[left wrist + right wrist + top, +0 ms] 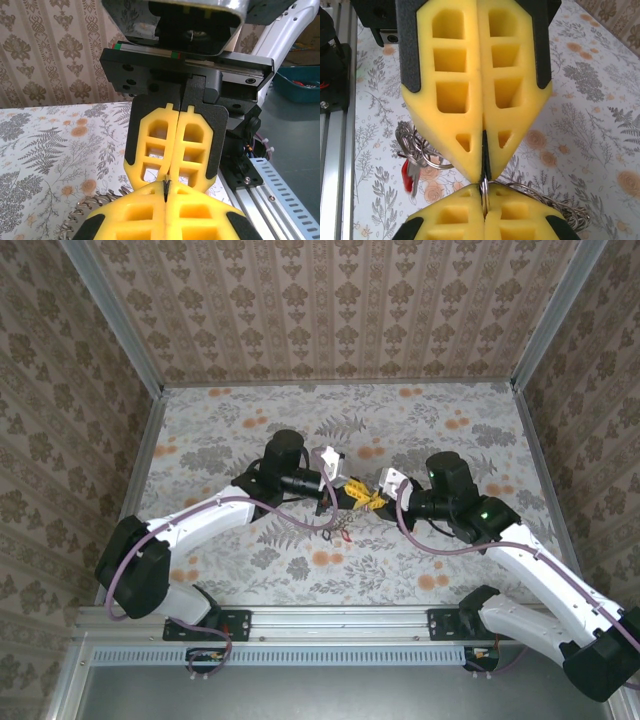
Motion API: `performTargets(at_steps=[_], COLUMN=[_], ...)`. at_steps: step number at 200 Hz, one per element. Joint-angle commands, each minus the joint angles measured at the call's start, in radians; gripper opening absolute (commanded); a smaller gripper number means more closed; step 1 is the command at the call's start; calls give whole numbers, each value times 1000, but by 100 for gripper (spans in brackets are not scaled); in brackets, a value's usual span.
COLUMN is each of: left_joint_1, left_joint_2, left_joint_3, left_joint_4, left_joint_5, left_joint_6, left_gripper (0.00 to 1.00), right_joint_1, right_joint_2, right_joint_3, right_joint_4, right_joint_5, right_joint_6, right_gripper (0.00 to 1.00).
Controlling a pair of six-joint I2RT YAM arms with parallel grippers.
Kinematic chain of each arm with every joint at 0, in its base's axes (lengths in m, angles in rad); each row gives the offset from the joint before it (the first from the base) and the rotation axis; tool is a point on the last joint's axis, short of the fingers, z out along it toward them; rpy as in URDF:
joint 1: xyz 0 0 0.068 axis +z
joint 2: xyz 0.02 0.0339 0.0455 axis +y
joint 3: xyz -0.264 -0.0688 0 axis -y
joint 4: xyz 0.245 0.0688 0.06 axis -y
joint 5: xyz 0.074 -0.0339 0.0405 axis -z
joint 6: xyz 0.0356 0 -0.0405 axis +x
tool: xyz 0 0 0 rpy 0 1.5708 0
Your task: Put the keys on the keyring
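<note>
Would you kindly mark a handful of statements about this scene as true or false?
1. The left claw and the right claw meet tip to tip above the table. True.
2. Both claws stand wide open. False: both are shut, with a thin loop of the keyring pinched where their tips meet.
3. A key with a red head hangs among the metal loops. True.
4. The table has a plain white top. False: it carries a floral pattern of grey leaves and orange blooms.
</note>
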Motion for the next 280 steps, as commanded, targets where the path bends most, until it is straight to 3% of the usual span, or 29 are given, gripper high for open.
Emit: performTargets(at_steps=[1,16,52,184,257,280], left_joint_1=[-6,-4,-8,-42,-58,-57], left_joint_2=[-20,-14,22,72,98,108], left_joint_3=[39,79,165,228,258,270], left_joint_4=[-141,-299,-516,-541,-604,-621], left_joint_5=[-12,-53,-111,-75,-71,-60], left_joint_6=[64,141,230,223,264,270], left_gripper=[5,18,24,28,20,0], right_joint_1=[-6,-6,-3,3,3,3], right_joint_2=[-21,-16,6,67,59,56], right_joint_3=[12,29,60,76,84,77], right_joint_4=[-4,-54,-131,-149,-121,-102], right_joint_5=[-35,-27,-7,-14,-17,-23], right_joint_6=[-16,-44,-85,-87,-86,-78], right_gripper=[0,0,0,0,0,0])
